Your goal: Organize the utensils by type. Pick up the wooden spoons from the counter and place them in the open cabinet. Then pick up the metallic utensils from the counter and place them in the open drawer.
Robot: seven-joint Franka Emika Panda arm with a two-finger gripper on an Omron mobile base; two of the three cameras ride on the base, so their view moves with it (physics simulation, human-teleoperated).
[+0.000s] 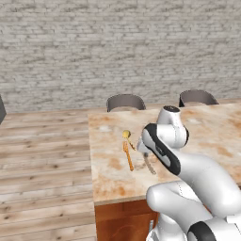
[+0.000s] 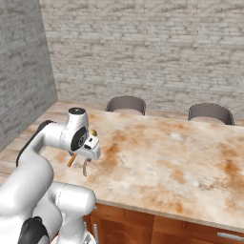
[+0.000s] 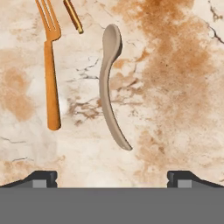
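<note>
Kitchen: marble island counter [image 2: 181, 157], chairs [image 2: 125, 103], brick wall [image 2: 143, 43].

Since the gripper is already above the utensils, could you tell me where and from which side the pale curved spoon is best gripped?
Grip the pale curved spoon at mid-handle, coming straight down from above with the open gripper. It lies flat on the marble counter, its narrow handle bowing slightly, so the fingers should close across it. The orange fork lies apart on one side, leaving room for a finger between them.
</note>
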